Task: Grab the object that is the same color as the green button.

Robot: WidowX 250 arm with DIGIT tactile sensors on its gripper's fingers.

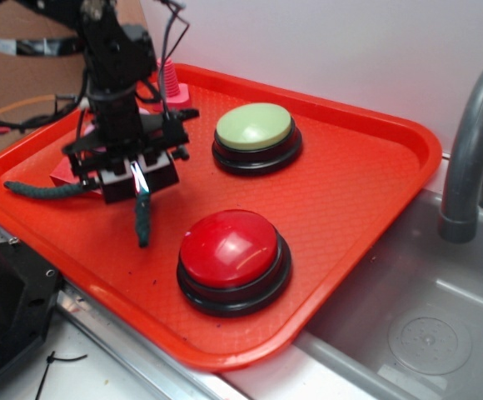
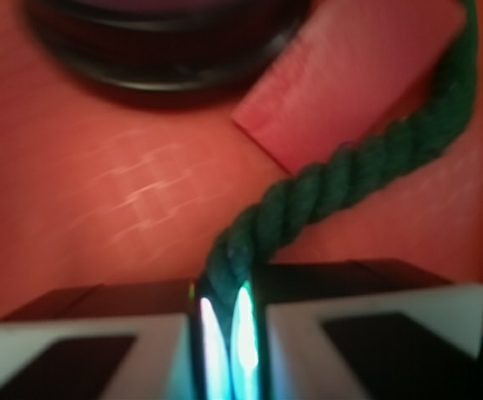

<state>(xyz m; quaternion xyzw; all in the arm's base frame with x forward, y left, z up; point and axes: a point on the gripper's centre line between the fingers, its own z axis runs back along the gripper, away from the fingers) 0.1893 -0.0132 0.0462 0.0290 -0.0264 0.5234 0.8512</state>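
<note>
The dark green twisted rope point(image 1: 143, 223) is the object. My gripper point(image 1: 139, 187) is shut on it at the left of the red tray point(image 1: 358, 167). One end hangs down from the fingers; the other end point(image 1: 42, 190) trails left along the tray. In the wrist view the rope point(image 2: 350, 171) runs from between the shut jaws of my gripper point(image 2: 225, 325) up to the right, across a red wedge block point(image 2: 350, 75). The pale green button point(image 1: 254, 127) stands on its black base at the tray's back middle, to the right of the gripper and apart from it.
A red-topped button point(image 1: 229, 247) sits at the tray's front, right of the hanging rope end. A pink screw toy point(image 1: 172, 83) stands at the back behind the arm. Another button's black base point(image 2: 166, 50) fills the top of the wrist view. A sink point(image 1: 425, 325) and grey faucet point(image 1: 475, 142) lie to the right.
</note>
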